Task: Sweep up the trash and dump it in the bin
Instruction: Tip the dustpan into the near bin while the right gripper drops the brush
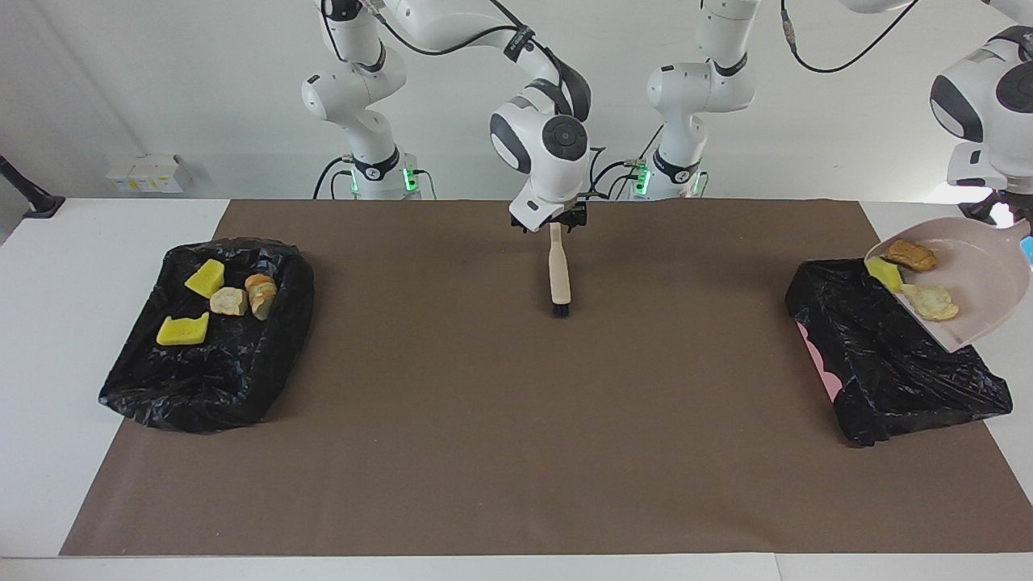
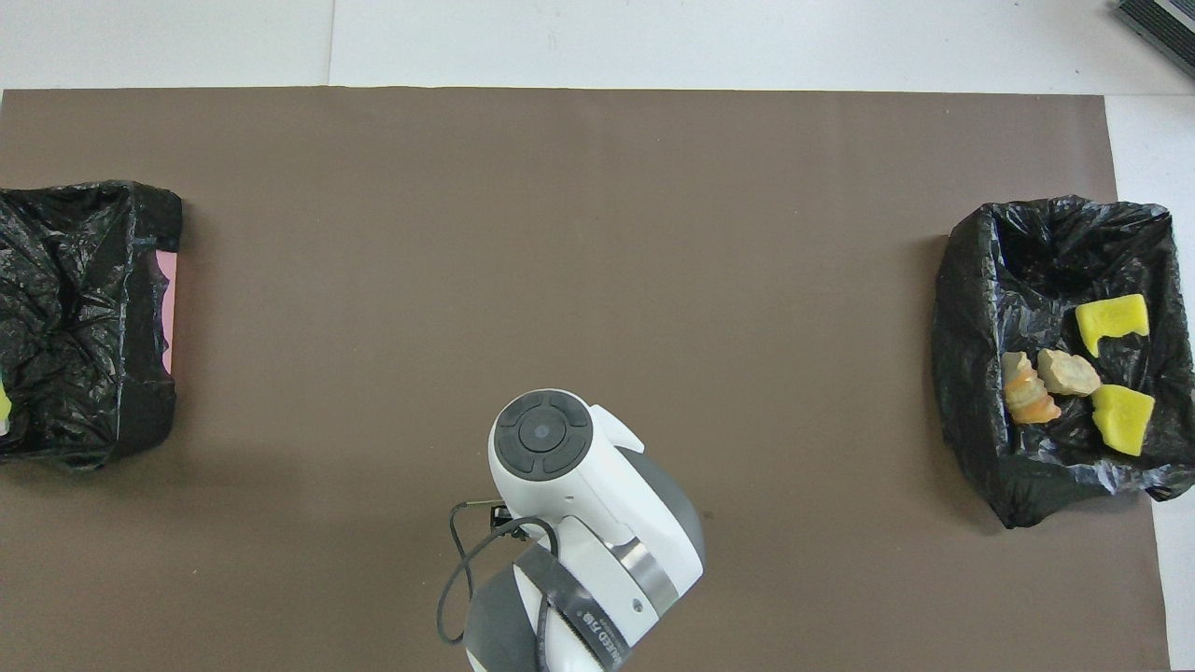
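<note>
The left gripper (image 1: pixel 994 211), at about three o'clock in the facing view, appears clamped on the handle of the beige plastic dustpan (image 1: pixel 980 278), which hangs in the air, though the fingers themselves are mostly hidden. The dustpan is tilted, its long axis running from the handle at about one o'clock down to the open lip at about eight o'clock, and the lip hangs over the black bag-lined bin (image 1: pixel 888 367) at the left arm's end of the table. Three pieces of trash ride in it: a brown bread-like chunk (image 1: pixel 912 255) highest, a green-topped yellow sponge (image 1: pixel 885 274) right at the lip, and a pale beige lump (image 1: pixel 930 301) beside it. These look light, the sponge soft and springy, the bread likely crumbly; none needs gripping, since they should slide off the smooth pan once it tips further, so the handle is the proper hold. The right gripper (image 1: pixel 554 220), at twelve o'clock near the robots, is open and has just let go of the beige-handled brush (image 1: pixel 558 270), its bristles pointing to six o'clock; this arm waits. Four more scraps (image 1: pixel 229 301) lie in the second black bag-lined bin (image 1: pixel 202 379) at nine o'clock.
</note>
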You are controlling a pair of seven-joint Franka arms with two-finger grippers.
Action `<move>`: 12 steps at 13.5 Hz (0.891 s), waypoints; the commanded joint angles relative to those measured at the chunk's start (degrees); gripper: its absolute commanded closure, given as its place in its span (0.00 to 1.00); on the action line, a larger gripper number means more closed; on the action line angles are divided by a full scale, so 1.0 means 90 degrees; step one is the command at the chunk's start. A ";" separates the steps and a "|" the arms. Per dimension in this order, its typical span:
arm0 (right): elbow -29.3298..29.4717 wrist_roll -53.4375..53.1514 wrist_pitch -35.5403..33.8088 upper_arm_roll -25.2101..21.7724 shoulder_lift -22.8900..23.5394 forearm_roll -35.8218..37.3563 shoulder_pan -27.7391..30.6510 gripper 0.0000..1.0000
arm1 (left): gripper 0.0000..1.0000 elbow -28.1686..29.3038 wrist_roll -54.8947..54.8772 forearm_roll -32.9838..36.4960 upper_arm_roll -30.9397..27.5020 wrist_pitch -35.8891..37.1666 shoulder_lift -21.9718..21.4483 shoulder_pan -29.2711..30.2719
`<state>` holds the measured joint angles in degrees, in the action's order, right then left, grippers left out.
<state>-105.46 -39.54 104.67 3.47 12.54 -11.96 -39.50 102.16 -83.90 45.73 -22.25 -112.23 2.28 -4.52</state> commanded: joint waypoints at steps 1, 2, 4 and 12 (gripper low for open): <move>0.0076 0.0591 -0.0515 0.0034 -0.0543 0.0118 0.0501 0.00 | 1.00 -0.0150 0.0230 0.0533 0.0215 0.0496 -0.0048 -0.0104; 0.0202 0.0952 -0.0691 0.0034 -0.0651 0.0176 0.0725 0.00 | 1.00 -0.0169 0.0241 0.0611 0.0293 0.0604 -0.0068 -0.0104; 0.0437 0.1451 -0.0897 0.0034 -0.0749 0.0322 0.1154 0.00 | 1.00 -0.0208 0.0212 0.0807 0.0439 0.0722 -0.0175 -0.0094; 0.1013 0.3941 -0.1015 0.0015 -0.1062 0.1016 0.2581 0.00 | 1.00 0.0161 0.1869 -0.2127 0.0958 0.1748 -0.0682 -0.0113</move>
<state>-97.53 -9.21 96.86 3.10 4.14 -4.42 -19.57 100.61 -72.11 32.65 -13.62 -96.97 -1.34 -4.96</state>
